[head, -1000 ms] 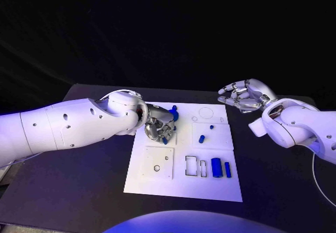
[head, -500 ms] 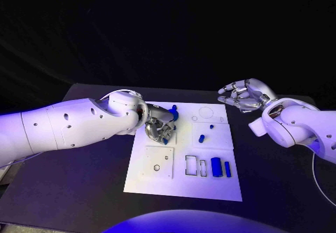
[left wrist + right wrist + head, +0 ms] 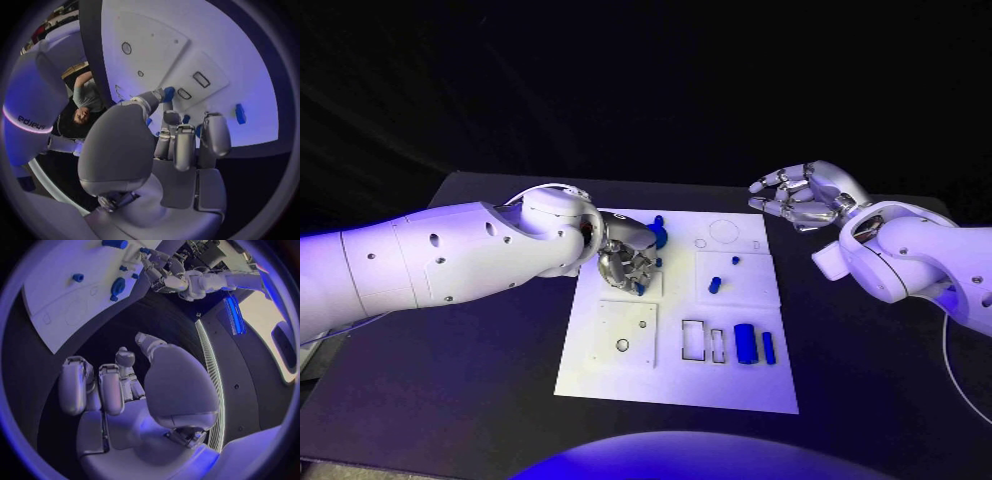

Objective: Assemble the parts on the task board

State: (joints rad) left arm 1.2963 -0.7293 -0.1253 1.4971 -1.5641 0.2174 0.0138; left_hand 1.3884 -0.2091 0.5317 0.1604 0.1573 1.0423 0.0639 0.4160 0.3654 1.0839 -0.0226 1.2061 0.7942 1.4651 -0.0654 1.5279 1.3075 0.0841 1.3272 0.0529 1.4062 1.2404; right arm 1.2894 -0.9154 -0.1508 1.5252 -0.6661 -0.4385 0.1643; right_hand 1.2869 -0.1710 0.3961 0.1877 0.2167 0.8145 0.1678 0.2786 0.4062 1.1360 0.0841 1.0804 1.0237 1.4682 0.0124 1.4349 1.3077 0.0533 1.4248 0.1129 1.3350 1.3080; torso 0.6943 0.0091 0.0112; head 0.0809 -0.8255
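The task board, lying flat mid-table, looks only partly assembled: outlined slots near its front edge stand unfilled, with two blue cylinders loose beside them and a small blue peg further back. The left hand hovers low over the board's far-left part with fingers curled around a small blue part; a firm hold cannot be confirmed. The right hand waits off the board's far-right corner, fingers curled on nothing.
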